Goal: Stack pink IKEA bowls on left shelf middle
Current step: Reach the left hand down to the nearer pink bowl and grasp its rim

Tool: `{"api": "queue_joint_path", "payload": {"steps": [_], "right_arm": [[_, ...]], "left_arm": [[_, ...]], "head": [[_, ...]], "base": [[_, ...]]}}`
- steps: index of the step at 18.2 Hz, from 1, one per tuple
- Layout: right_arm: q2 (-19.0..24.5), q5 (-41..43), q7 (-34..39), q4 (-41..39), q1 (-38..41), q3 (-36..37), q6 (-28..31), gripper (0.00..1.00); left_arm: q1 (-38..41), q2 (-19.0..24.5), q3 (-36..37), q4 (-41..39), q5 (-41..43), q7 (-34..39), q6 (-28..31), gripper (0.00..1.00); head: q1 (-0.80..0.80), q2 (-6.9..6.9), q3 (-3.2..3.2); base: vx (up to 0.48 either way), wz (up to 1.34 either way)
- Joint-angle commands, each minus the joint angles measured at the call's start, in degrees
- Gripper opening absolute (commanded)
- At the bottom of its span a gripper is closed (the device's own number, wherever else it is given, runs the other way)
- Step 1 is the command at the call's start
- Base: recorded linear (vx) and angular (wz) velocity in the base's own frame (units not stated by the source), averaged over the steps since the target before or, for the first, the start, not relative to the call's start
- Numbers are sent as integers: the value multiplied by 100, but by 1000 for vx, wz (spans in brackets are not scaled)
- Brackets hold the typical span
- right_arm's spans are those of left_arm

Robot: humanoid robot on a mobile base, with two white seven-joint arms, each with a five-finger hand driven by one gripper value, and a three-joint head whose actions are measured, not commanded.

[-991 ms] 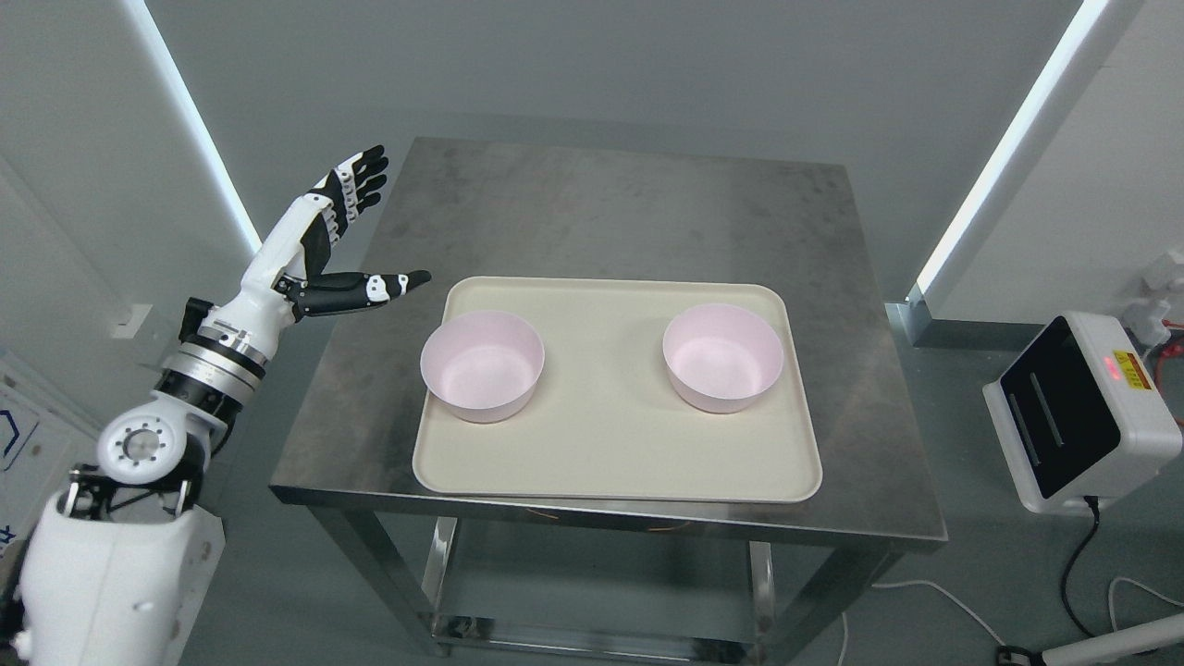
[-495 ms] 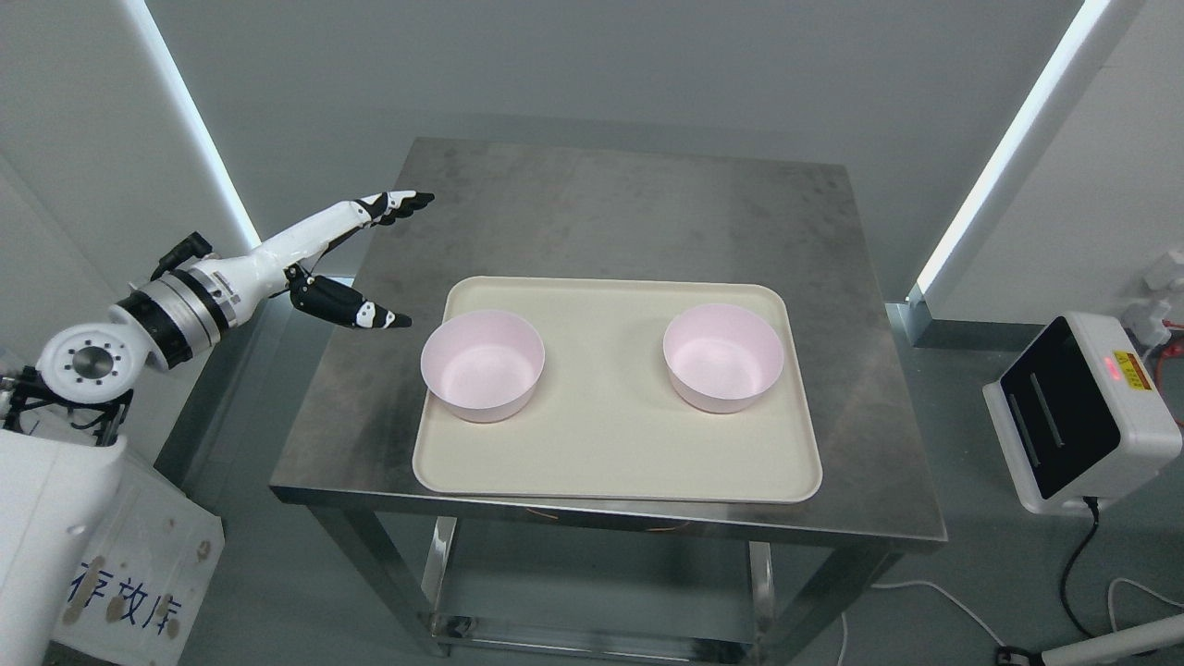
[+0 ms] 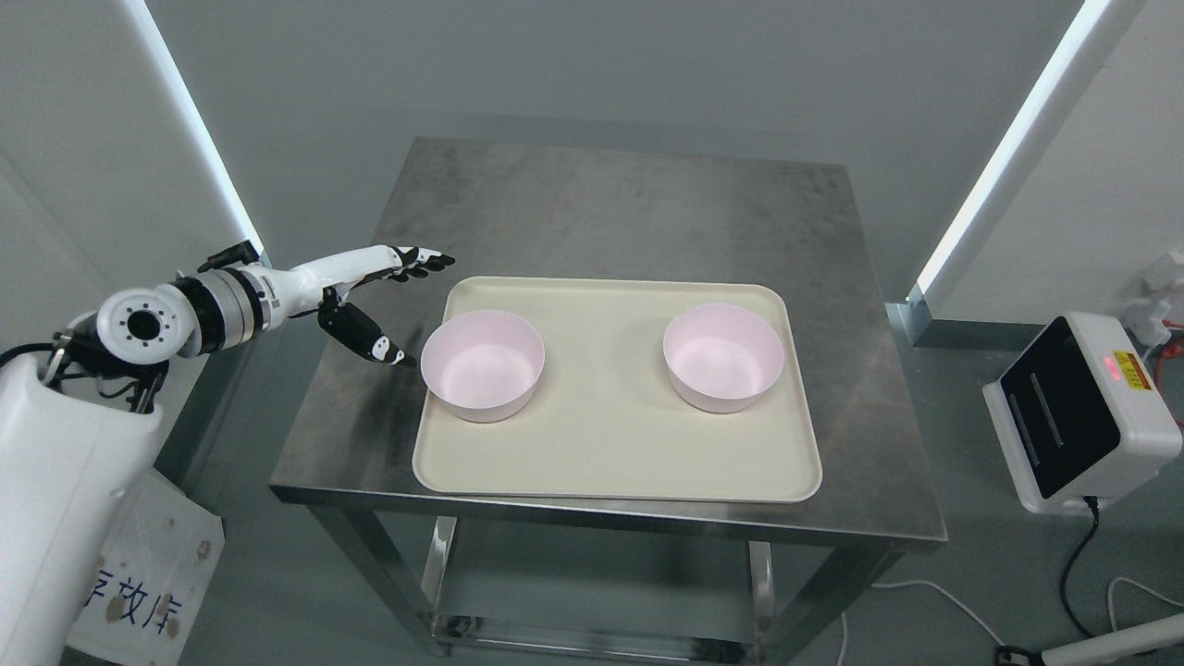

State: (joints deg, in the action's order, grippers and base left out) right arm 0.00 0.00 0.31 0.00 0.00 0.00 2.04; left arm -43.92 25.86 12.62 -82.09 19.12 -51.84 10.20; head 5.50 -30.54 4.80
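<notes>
Pink bowls, the left bowl (image 3: 482, 366) and right bowl (image 3: 722, 357), sit apart on the tray (image 3: 610, 462). Beside the left one, the left hand (image 3: 384, 301) hovers spread, empty; a low thumb could shove it sideways.

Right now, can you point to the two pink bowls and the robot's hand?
left pink bowl (image 3: 482, 370), head view, inside bottom.
right pink bowl (image 3: 721, 361), head view, inside bottom.
left hand (image 3: 375, 296), head view, palm between thumb and fingers.

in front of me a steel bench (image 3: 610, 208) carries a cream tray (image 3: 610, 453). on the floor to my right sits a white box with a dark panel (image 3: 1078, 412), its black cable (image 3: 1078, 564) trailing down.
</notes>
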Motion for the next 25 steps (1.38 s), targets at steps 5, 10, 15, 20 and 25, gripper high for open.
{"api": "queue_joint_path", "payload": {"steps": [5, 10, 15, 20, 25], "right_arm": [[-100, 0, 5, -193, 9, 62, -2, 100], [-100, 0, 5, -193, 9, 62, -2, 100], [-100, 0, 5, -193, 9, 62, -2, 100], [-100, 0, 5, -193, 9, 62, -2, 100], [-100, 0, 5, -193, 18, 62, -2, 100]], "left_arm": [[-582, -1047, 556, 475, 118, -291, 446, 93], [-582, -1075, 857, 519, 661, -354, 571, 88], [-582, -917, 839, 528, 715, -345, 570, 79], [-565, -837, 628, 536, 733, -319, 562, 64], [-547, -767, 628, 536, 803, -283, 491, 51]], "head": [[0, -1, 0], [0, -2, 0], [0, -3, 0], [0, -3, 0], [0, -3, 0]], "base": [[0, 0], [0, 0], [0, 0], [0, 0], [0, 0]]}}
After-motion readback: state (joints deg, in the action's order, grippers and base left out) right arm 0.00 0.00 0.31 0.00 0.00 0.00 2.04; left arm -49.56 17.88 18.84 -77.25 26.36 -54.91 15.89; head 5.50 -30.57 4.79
